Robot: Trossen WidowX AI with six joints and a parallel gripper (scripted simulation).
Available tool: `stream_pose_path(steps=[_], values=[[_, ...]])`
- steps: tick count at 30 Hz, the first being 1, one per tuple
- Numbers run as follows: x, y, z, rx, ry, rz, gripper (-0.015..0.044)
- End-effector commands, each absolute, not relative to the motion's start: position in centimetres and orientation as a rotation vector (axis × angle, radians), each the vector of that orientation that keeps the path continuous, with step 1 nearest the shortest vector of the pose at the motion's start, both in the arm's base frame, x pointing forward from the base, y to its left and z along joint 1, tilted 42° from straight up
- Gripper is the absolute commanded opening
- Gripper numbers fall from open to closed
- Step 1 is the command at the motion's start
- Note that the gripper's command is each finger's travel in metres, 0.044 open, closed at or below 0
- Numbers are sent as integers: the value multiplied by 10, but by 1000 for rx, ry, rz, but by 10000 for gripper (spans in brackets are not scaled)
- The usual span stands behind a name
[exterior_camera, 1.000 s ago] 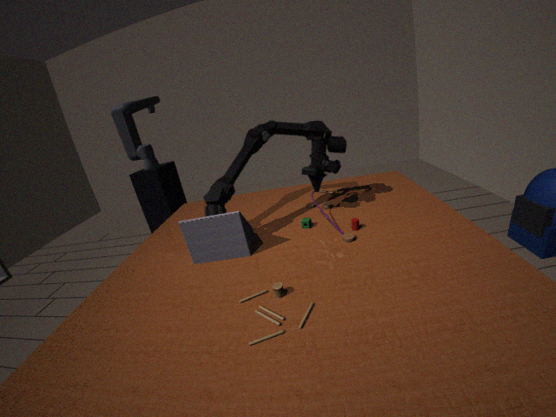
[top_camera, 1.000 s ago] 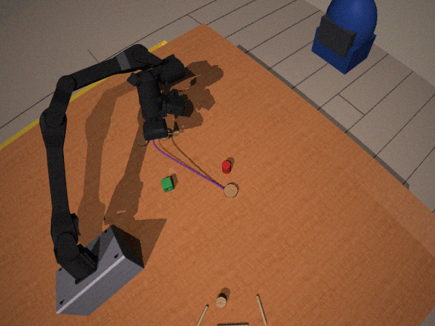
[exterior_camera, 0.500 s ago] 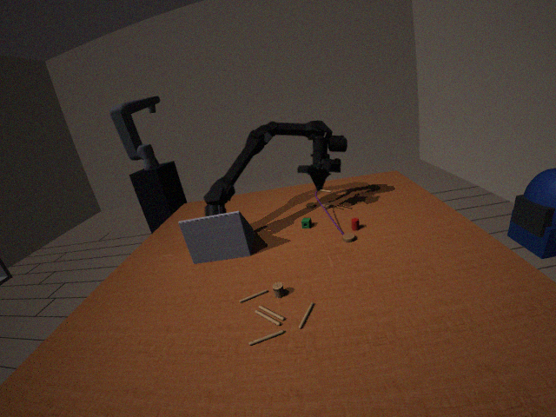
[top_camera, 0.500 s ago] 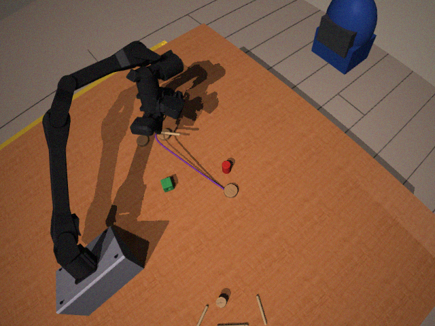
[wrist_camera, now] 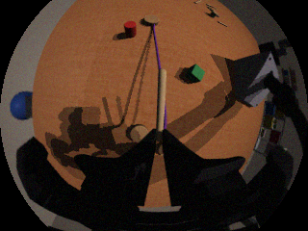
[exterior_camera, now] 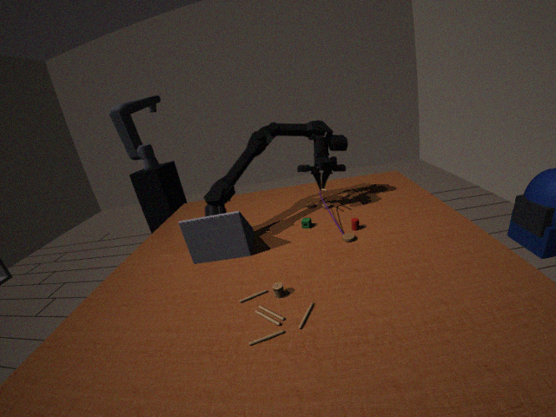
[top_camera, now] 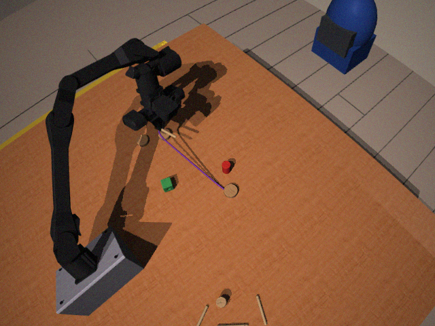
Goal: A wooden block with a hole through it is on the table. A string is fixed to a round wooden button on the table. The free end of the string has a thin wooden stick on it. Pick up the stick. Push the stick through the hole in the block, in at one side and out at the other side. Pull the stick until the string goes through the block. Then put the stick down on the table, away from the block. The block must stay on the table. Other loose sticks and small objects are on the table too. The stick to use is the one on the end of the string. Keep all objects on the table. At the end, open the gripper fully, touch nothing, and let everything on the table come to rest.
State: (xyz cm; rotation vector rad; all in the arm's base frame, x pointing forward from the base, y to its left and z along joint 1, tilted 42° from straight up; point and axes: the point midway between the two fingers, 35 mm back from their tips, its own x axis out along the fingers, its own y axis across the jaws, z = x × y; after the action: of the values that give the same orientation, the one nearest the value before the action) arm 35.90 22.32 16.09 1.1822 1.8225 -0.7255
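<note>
My gripper (top_camera: 160,128) (exterior_camera: 321,188) (wrist_camera: 159,132) is shut on the wooden stick (top_camera: 168,133) (wrist_camera: 162,96), above the far part of the table. The stick juts out from the fingertips toward the button side. The purple string (top_camera: 189,160) (exterior_camera: 332,213) (wrist_camera: 156,48) runs nearly straight from the round wooden button (top_camera: 230,190) (exterior_camera: 348,237) (wrist_camera: 151,20) up to the fingertips, passing under the stick in the wrist view. The small green block (top_camera: 167,184) (exterior_camera: 306,223) (wrist_camera: 196,72) with a dark hole stands on the table, apart from stick and string. The stick's held end is hidden.
A red cylinder (top_camera: 225,167) (exterior_camera: 354,223) (wrist_camera: 130,29) stands near the button. Two round wooden pieces, one a disc (top_camera: 143,140), lie near and below the gripper. A wooden cylinder (top_camera: 221,301) (exterior_camera: 278,289) and several loose sticks, one of them a stick (exterior_camera: 307,315), lie far from the arm's grey base (top_camera: 105,274).
</note>
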Motion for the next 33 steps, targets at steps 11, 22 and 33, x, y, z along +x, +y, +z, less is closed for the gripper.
stream_pose_path(steps=[11,22,33], values=[[367,230,163,1443,1666,-1149,0],[369,234,162,1532,1624,-1243,0],[370,241,152,1625,1685,-1185,0]])
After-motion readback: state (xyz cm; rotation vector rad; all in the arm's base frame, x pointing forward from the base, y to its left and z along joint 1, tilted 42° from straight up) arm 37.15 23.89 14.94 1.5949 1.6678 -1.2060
